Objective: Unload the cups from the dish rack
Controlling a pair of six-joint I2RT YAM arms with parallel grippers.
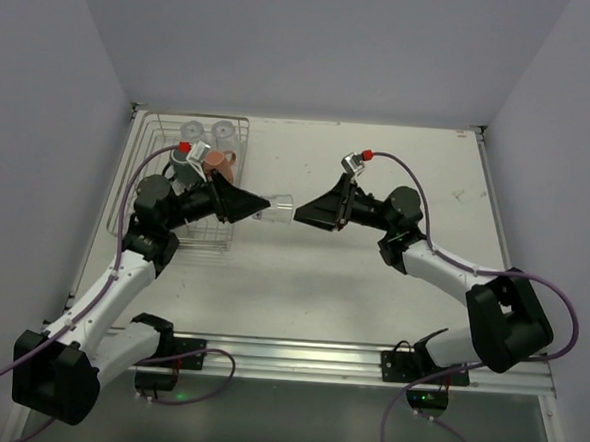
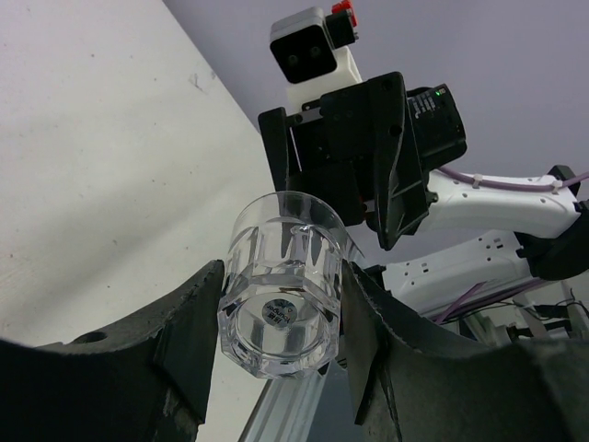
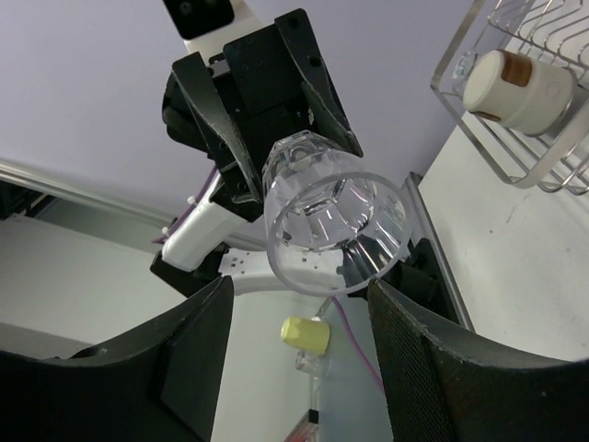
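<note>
Left claw (image 1: 264, 207) grips the glass (image 1: 281, 210) mid-air, so the right claw (image 1: 301, 214), open astride its rim, should clamp squarely before any release.

Left gripper (image 1: 265, 204) clamped, right gripper (image 1: 297, 217) spread

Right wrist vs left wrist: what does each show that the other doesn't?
Right wrist only: a corner of the rack with a cream cup in it, the open mouth of the glass, and the left claw gripping its base.
Left wrist only: the glass's thick base end-on, and the right claw beyond its rim.
Both: the same clear glass between the two claws, plus some table and wall.
</note>
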